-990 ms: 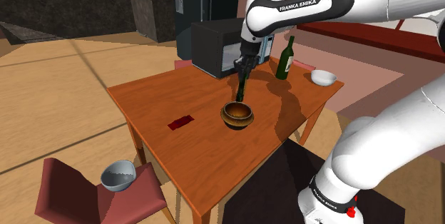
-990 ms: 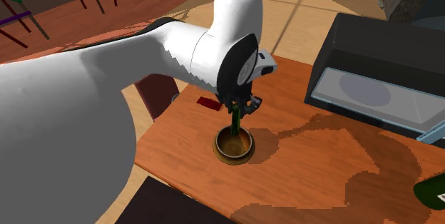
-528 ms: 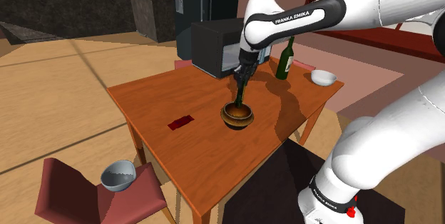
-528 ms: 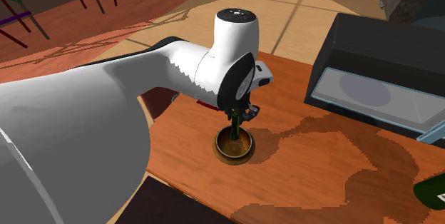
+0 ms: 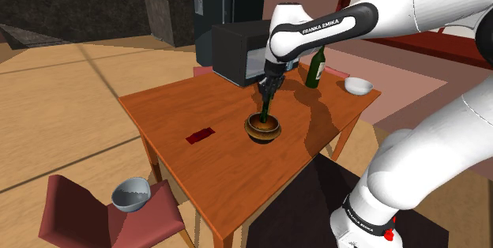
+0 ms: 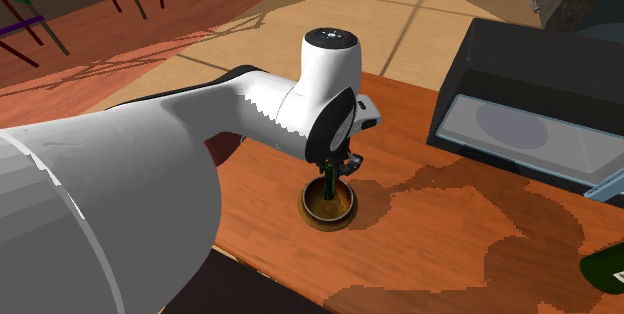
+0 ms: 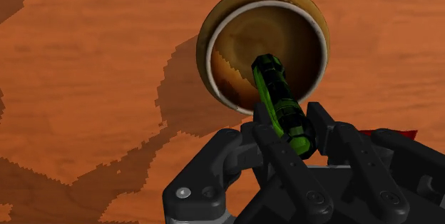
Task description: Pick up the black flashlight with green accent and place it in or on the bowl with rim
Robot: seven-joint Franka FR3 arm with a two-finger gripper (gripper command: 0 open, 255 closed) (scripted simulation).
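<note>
A black flashlight with green accents point(image 7: 282, 105) hangs nose-down between the fingers of my black gripper point(image 7: 294, 131), which is shut on its rear half. Its front end dips inside the brown bowl with a pale rim point(image 7: 214, 41); whether it touches the bottom I cannot tell. In the shoulder view the gripper point(image 5: 268, 90) stands straight above the bowl point(image 5: 262, 130) near the middle of the wooden table point(image 5: 182, 104), with the flashlight point(image 5: 264, 112) reaching down into it. The second exterior view gives the same: gripper point(image 6: 336, 162), flashlight point(image 6: 329, 179), bowl point(image 6: 329, 207).
A dark microwave point(image 5: 235, 50) stands at the table's far side, with a green bottle point(image 5: 317, 63) and a small white bowl point(image 5: 358, 86) toward the shoulder view's right. A red card point(image 5: 201, 135) lies left of the bowl. A grey bowl point(image 5: 132, 195) rests on a red chair point(image 5: 75, 215).
The gripper has come down over the bowl with the flashlight in it, so the flashlight's front end now sits lower inside the bowl. The grip has not changed.
</note>
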